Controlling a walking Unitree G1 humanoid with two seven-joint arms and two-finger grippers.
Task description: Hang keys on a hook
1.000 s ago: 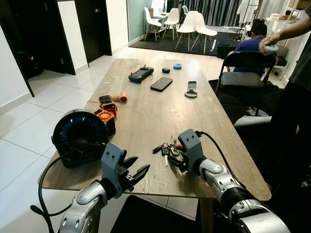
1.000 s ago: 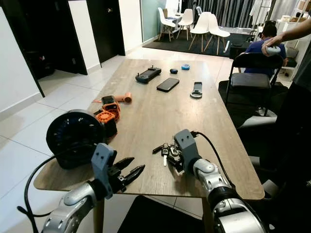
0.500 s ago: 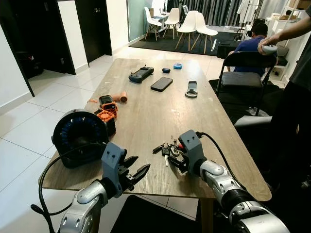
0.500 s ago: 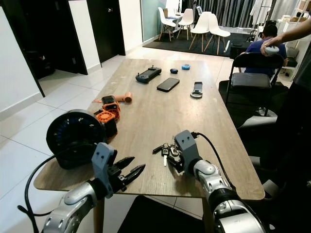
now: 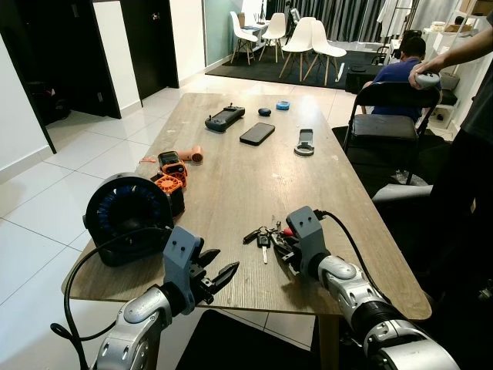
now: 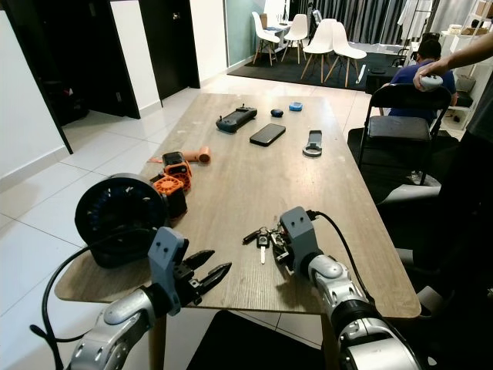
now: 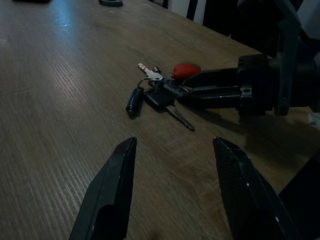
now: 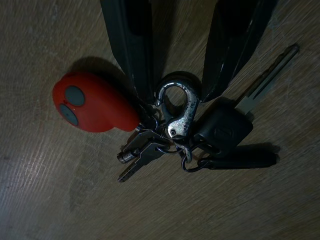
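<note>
Wood-grain tabletop, long and pale brown (image 5: 231, 177), listed by us from our left to our right.

1. Round black fan with blue-tinted grille (image 5: 127, 220), standing at the near left edge of the table.
2. Orange-and-black small devices (image 5: 171, 181) just behind the fan, with a pale orange cylinder (image 5: 194, 156) beyond them.
3. Our left gripper (image 5: 212, 276), hovering off the near table edge, its two black fingers (image 7: 111, 192) spread well apart and holding nothing.
4. Black handheld controller (image 5: 224, 118), black smartphone (image 5: 256, 133) and small blue round object (image 5: 282, 105), all at the far end.
5. Bunch of keys on a silver clip with a red oval fob and a black key head (image 8: 175, 127), lying flat on the table near the front edge, right of centre.
6. Our right gripper (image 8: 182, 77), lowered onto the table at the bunch; its fingers (image 8: 131, 47) are partly open, one to each side of the silver clip, touching or nearly touching it, not yet closed on it.
7. Grey-and-black flat tool (image 5: 305, 142), far right of the tabletop.
8. Black folding chair (image 5: 389, 116) beyond the table's right side, with a person's hand (image 5: 424, 71) holding a small grey-white object in front of its back and a seated person in blue (image 5: 397, 69) behind.
</note>
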